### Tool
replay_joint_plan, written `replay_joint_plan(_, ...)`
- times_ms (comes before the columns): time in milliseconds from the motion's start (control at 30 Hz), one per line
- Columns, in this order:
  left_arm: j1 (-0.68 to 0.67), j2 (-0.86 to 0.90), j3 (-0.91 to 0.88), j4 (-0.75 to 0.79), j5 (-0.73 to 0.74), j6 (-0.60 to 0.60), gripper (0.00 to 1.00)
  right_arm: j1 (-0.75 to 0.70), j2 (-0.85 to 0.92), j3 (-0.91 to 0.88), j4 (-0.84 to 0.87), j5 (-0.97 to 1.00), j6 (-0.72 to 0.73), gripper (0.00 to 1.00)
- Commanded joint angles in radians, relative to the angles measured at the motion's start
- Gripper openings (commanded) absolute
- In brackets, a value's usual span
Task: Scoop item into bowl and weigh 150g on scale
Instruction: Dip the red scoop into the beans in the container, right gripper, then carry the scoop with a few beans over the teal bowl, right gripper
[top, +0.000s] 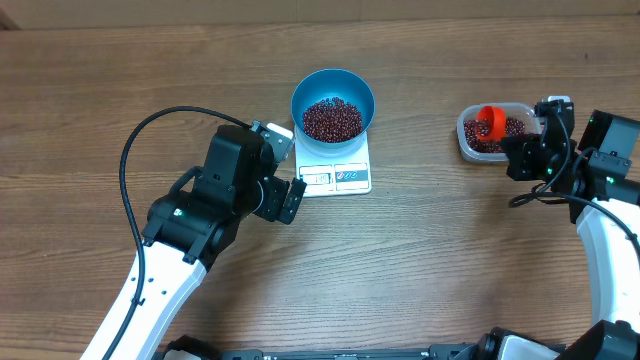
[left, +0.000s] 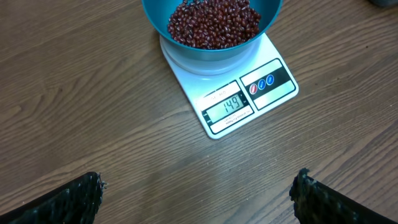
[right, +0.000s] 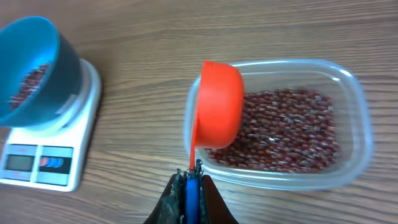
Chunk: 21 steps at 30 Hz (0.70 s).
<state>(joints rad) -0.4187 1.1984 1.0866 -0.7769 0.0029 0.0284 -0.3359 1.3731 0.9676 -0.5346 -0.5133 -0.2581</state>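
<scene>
Blue bowl (top: 333, 80) sits on the white scale (top: 350, 178) mid-worktop (top: 440, 260), loaded with dark red beans (top: 333, 120), and the display reads 149. Left claw (left: 199, 202) hangs just beside the scale's left edge, jaws spread wide with nothing in them. Well off to the right, the right claw (right: 189, 180) is clamped on the handle of an orange scoop (right: 217, 106), tipped on its side over a clear tub (right: 357, 112) holding more beans
</scene>
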Motion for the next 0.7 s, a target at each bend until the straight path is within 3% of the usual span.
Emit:
replay_joint_plan(0,-0.001,0.006,-0.004,0.003,-0.007,-0.009,0.99,-0.001,-0.019,0.015,0.005,-0.120,0.026,0.04)
replay_joint_plan(267,-0.001,0.006,-0.004,0.003,-0.007,-0.009,1.00,0.023,-0.019,0.015,0.004,-0.335,0.026,0.04)
replay_joint_plan(667,-0.001,0.006,-0.004,0.003,-0.007,-0.009,1.00,0.240,-0.018,0.015,0.053,-0.341,0.026,0.04)
